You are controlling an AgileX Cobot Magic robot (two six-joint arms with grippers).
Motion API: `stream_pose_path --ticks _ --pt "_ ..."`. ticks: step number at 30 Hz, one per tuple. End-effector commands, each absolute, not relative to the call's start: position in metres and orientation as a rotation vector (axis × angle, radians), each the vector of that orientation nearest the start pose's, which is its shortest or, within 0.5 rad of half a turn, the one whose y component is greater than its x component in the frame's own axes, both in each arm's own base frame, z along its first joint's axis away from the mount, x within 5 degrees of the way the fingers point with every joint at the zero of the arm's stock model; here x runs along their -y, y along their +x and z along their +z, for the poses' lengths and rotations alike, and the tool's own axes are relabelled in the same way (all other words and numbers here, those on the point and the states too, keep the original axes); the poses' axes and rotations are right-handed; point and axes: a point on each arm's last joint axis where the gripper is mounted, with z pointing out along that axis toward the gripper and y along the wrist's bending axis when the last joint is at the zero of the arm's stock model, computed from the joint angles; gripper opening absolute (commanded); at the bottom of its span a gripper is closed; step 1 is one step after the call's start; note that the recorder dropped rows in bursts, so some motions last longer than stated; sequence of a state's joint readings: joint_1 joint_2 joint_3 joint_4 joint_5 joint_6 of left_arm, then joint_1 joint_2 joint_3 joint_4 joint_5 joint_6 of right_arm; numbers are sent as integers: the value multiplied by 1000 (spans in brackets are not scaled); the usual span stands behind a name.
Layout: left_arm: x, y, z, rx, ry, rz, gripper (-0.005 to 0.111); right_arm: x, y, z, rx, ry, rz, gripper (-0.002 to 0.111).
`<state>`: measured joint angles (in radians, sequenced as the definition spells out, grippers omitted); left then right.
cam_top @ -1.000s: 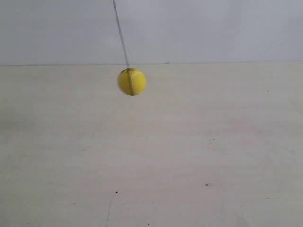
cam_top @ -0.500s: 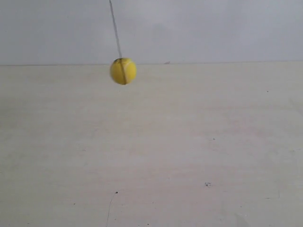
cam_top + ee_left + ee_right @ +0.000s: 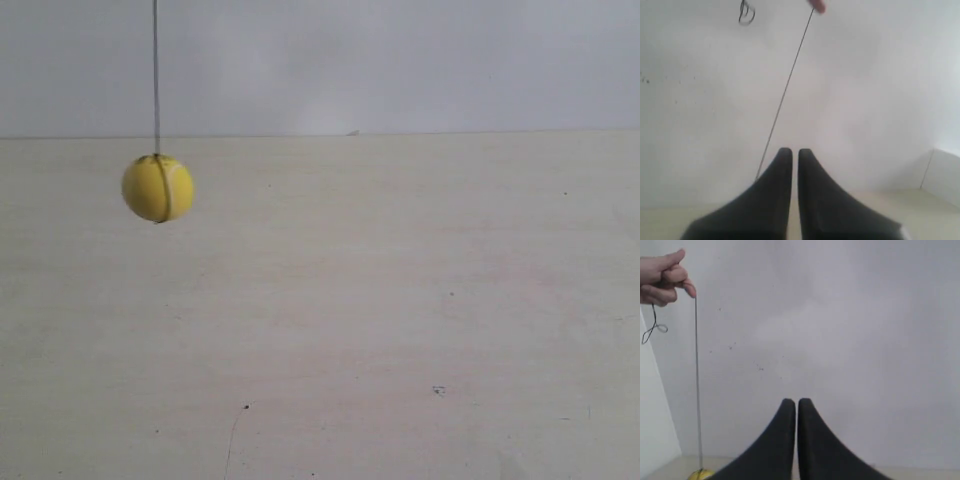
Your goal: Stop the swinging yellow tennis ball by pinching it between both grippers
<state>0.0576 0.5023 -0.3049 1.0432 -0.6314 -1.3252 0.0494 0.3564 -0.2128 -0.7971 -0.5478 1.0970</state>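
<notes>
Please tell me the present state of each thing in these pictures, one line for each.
yellow tennis ball: hanging on the string, no gripper touching it
string: taut, nearly vertical
hand: pinching the string's upper end
left gripper: shut, empty
right gripper: shut, empty

No legible writing

No text, label, brand, number or sign can be read in any of the three views. On the yellow tennis ball (image 3: 157,188), small and soft in the exterior view, only a pale seam and a dark line are made out, and no print is resolved.
</notes>
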Motion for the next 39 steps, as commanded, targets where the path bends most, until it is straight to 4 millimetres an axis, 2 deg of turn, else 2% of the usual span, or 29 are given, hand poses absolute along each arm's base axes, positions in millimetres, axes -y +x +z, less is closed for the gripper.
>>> stream_pose_path --ticks 1,7,15,18,23,31,39 --pt "44 135 290 -1524 223 -645 5 -46 98 288 -1332 -229 625 0" --pt "51 168 261 -1618 319 -736 5 -50 128 267 -1480 -282 590 0" --pt "53 198 227 -1658 347 -796 5 -55 160 245 -1514 -336 602 0" --pt "54 204 220 -1632 369 -815 5 -57 169 237 -1521 -359 605 0" --pt "50 215 208 -1627 346 -747 5 -59 181 224 -1504 -396 616 0" --pt "49 231 197 -1628 399 -685 5 -62 216 216 -1563 -422 612 0" --pt "44 249 186 -1622 383 -629 5 -85 245 209 -1574 -557 678 0"
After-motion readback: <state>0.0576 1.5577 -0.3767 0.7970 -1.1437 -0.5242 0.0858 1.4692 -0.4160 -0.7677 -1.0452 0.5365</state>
